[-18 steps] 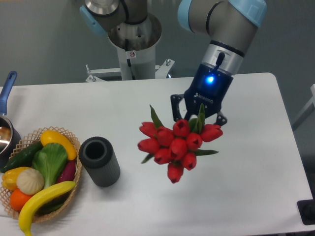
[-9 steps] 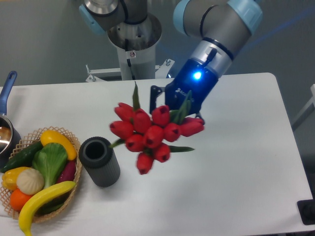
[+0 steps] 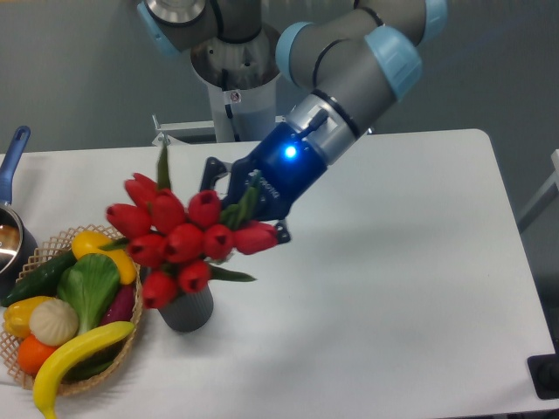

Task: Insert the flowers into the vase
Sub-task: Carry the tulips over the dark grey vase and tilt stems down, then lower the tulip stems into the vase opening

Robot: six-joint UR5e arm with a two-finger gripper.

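Note:
My gripper [image 3: 245, 208] is shut on the stems of the flowers [image 3: 179, 237], a bunch of red tulips with green leaves. It holds them in the air, heads pointing toward the camera and to the left. The bunch hangs over the vase [image 3: 187, 311], a dark grey ribbed cylinder standing on the table. Only the vase's lower part shows; its mouth is hidden behind the blooms. I cannot tell whether the flowers touch the vase.
A wicker basket [image 3: 129, 330] with fruit and vegetables sits just left of the vase. A blue-handled pot [image 3: 12, 229] is at the far left edge. The robot base [image 3: 236, 78] stands behind the white table [image 3: 393, 305].
The arm has swung left with the flowers, from the table's middle to above the vase. The blooms now cover the vase's mouth. The vase and basket have not moved.

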